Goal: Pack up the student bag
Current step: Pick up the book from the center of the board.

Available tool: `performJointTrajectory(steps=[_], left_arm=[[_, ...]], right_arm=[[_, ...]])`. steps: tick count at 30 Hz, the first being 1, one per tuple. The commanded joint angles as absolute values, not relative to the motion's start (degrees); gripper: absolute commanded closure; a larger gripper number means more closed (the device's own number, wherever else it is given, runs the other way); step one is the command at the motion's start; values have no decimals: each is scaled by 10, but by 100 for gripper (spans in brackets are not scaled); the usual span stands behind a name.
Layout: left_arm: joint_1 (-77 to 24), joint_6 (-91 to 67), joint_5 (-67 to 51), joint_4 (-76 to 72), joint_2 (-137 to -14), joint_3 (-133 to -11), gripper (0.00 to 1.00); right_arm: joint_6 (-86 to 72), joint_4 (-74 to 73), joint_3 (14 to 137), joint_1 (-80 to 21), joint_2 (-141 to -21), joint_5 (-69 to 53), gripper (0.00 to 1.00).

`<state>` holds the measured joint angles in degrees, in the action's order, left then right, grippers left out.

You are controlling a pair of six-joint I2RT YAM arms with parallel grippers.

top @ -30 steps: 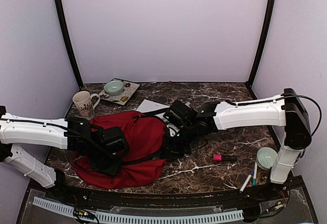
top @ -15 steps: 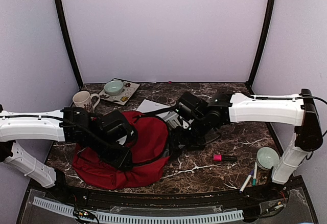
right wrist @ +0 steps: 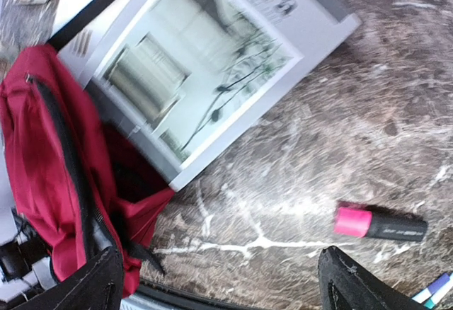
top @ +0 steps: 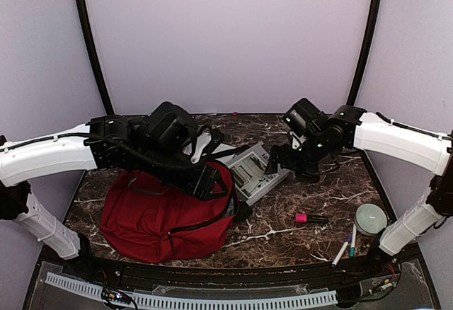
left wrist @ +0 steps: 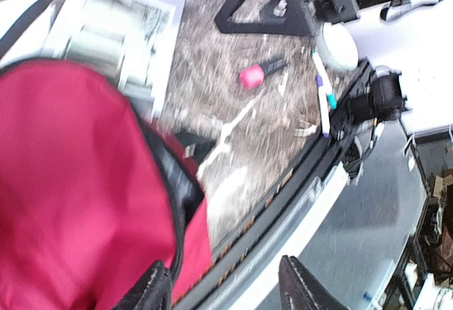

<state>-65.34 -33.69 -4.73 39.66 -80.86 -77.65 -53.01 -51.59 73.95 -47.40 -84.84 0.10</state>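
The student bag (top: pixel 159 218), dark red with black zippers, lies at the front left of the marble table (top: pixel 333 190); it also shows as the bag (left wrist: pixel 71 182) and the bag (right wrist: pixel 49 161) in the wrist views. A grey-and-white magazine (top: pixel 255 172) rests flat by its right side. One end of the magazine (right wrist: pixel 205 69) lies against the bag's side. My left gripper (top: pixel 204 180) hangs above the bag's right part, open and holding nothing (left wrist: pixel 226 292). My right gripper (top: pixel 282 161) hovers over the magazine's right end, open wide and holding nothing (right wrist: pixel 223 285).
A pink highlighter (top: pixel 309 219) lies right of the bag, seen again as the highlighter (right wrist: pixel 379 224). A pale green bowl (top: pixel 370 218) and two pens (top: pixel 347 246) sit at the front right, by the right arm's base. The black front rail (top: pixel 212 274) runs along the near edge.
Both grippers opened and rose off the bag. The left arm swung up and to the rear right, the right arm drew back to the right, and the magazine now shows beside the bag.
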Motion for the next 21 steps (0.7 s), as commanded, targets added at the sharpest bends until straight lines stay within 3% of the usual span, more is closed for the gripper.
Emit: performJointTrajectory(steps=[1, 7, 16, 21], left_arm=[[-629, -302, -92, 326, -885, -810, 46], [-579, -248, -152, 328, -1015, -935, 44], [-507, -180, -179, 383, -1193, -1122, 43], [-479, -170, -190, 390, -1225, -1150, 44]], right_arm=[[-542, -450, 682, -418, -826, -9, 4], [-562, -353, 608, -355, -824, -51, 8], [-593, -244, 576, -340, -871, -93, 20], [-603, -193, 548, -330, -897, -111, 35]])
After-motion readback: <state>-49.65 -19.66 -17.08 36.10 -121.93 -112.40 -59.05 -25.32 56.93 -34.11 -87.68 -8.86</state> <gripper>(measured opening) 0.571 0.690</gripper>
